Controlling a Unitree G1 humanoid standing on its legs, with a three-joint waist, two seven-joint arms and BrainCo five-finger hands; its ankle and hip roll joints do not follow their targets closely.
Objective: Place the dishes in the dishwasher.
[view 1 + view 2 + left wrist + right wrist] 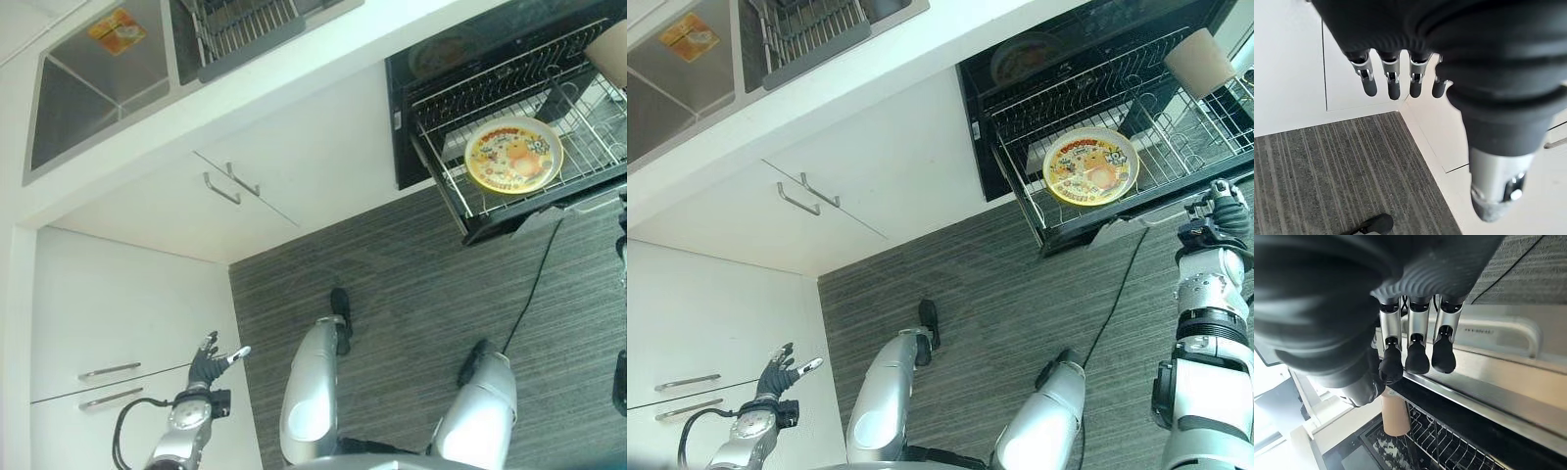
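Just past the right robot hand (pixel 1218 211): plate (pixel 1089 166) in rack (pixel 1176 137) | fingers closed, empty | step: loading; next likely fetch another dish

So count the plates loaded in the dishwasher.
1. One yellow plate lies flat in the pulled-out wire rack; the plate shape behind it is only its reflection in the dark panel. Others may be hidden deeper inside.

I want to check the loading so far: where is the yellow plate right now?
The yellow plate lies flat in the pulled-out dishwasher rack, on the robot's right in the eye views, with a tan cup farther back in the same rack.
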